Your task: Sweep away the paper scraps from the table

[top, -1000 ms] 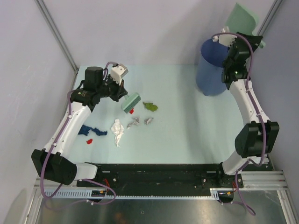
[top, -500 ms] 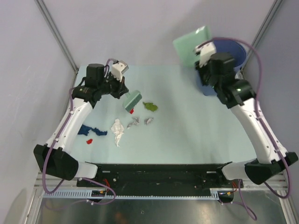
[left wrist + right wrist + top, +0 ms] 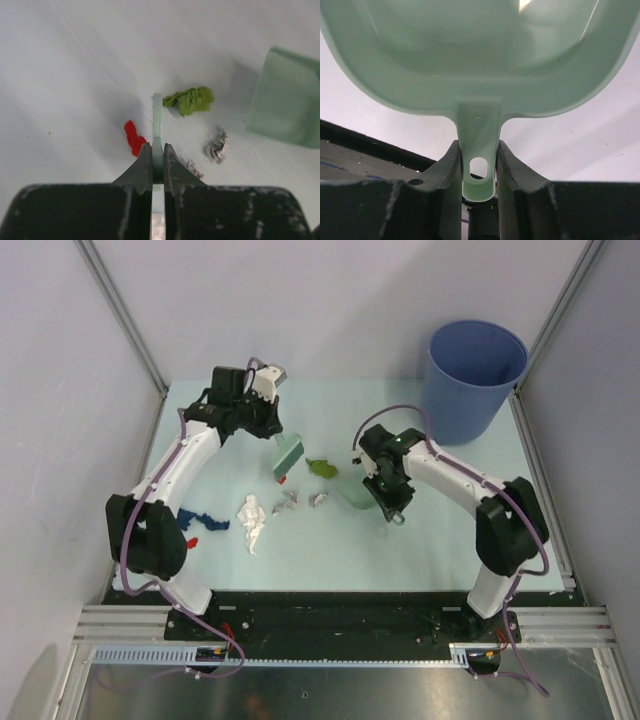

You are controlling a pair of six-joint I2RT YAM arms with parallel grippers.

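My left gripper [image 3: 268, 428] is shut on the pale green hand brush [image 3: 285, 453], which hangs bristles-down just above the red scrap [image 3: 283, 479]. In the left wrist view my left gripper [image 3: 157, 150] grips the brush [image 3: 157, 117] edge-on, with the red scrap [image 3: 133, 137], green scrap [image 3: 190, 99] and grey scraps [image 3: 217, 147] around it. My right gripper [image 3: 378, 490] is shut on the handle of the pale green dustpan [image 3: 353, 492], held low over the table [image 3: 430, 530] right of the grey scraps [image 3: 318, 499]. Its jaws clamp the dustpan [image 3: 475, 50] handle. White [image 3: 251, 517] and dark blue [image 3: 200, 520] scraps lie further left.
A blue bucket [image 3: 475, 380] stands at the back right corner. Grey frame posts rise at the back corners. A black rail runs along the front edge. A small red scrap [image 3: 191, 540] lies by the dark blue one.
My right arm has swung down from over the bucket to the table middle, bringing the dustpan beside the scraps. My left arm has shifted the brush slightly right.
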